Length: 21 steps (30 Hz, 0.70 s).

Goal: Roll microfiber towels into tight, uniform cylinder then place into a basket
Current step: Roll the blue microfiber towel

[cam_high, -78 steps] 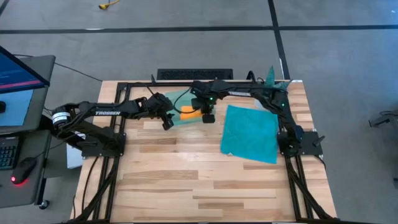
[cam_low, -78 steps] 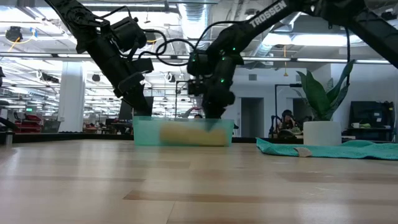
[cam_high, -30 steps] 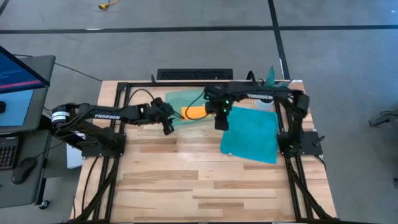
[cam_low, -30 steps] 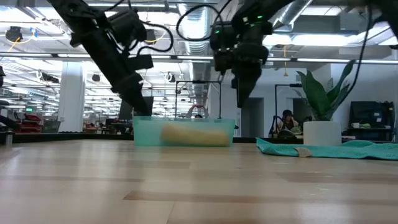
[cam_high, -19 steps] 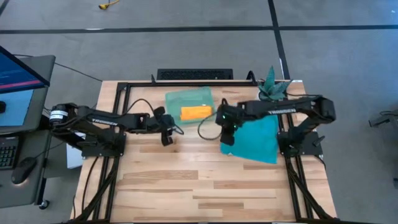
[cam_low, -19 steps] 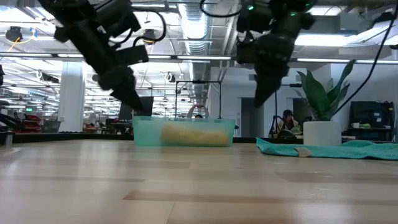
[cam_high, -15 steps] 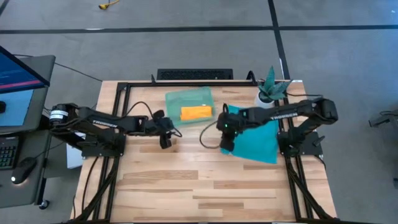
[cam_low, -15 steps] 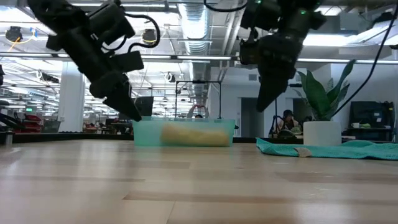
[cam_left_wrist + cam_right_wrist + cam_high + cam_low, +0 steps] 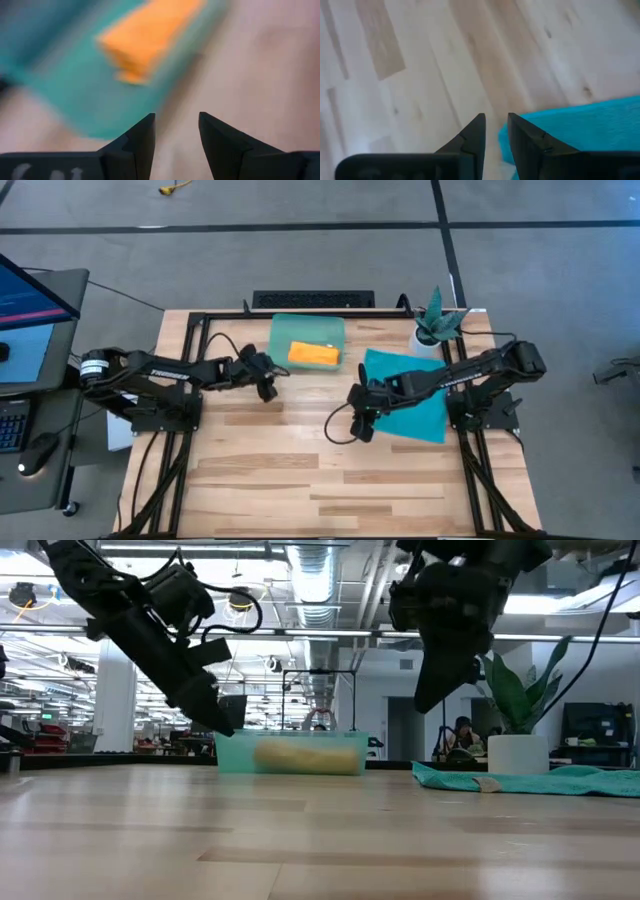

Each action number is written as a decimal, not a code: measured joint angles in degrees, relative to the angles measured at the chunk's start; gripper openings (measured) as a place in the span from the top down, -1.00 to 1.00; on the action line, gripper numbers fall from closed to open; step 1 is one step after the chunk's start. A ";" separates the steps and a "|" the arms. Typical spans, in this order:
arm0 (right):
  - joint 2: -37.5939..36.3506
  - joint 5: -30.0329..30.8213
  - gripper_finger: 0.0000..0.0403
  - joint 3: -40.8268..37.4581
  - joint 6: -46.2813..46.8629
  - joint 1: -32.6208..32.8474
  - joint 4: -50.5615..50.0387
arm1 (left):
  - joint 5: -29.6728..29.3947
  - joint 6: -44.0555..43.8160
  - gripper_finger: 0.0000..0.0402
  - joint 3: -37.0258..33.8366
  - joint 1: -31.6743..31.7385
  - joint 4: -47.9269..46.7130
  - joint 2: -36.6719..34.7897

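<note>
Table (image 9: 300, 470) wood. Teal towel (image 9: 410, 395) flat, near corner just under right gripper (image 9: 360, 425), fingers narrowly parted, empty. Basket (image 9: 290, 330) just beyond left gripper (image 9: 266, 388), fingers apart, empty; rolled orange towel (image 9: 313, 354) inside.

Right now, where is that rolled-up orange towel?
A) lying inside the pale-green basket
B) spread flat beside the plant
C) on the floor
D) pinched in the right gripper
A: the high view shows the orange towel lying as a roll inside the basket, with neither gripper touching it.
</note>
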 joint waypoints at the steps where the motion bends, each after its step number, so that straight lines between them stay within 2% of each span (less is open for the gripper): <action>1: 0.02 0.08 0.49 0.00 0.78 0.56 0.27 | 3.21 -1.01 0.29 0.02 -0.57 0.04 0.00; 2: 0.01 0.55 0.49 0.01 1.11 1.12 0.61 | 5.14 -2.01 0.29 0.02 -1.42 0.19 0.00; 4: 0.01 2.54 0.49 0.01 1.29 2.42 1.21 | 5.44 -3.92 0.29 0.01 -3.83 0.26 -0.25; 12: 0.02 14.60 0.49 0.02 1.10 7.16 0.69 | -8.40 -6.28 0.29 2.47 -14.96 -3.17 -9.19; 17: 0.02 16.07 0.49 0.03 1.50 7.36 1.03 | -8.88 -6.58 0.29 6.04 -20.55 -3.68 -16.30; 21: 0.02 16.06 0.49 0.02 5.47 7.46 1.22 | -8.90 -6.68 0.29 7.19 -25.86 -1.49 -19.79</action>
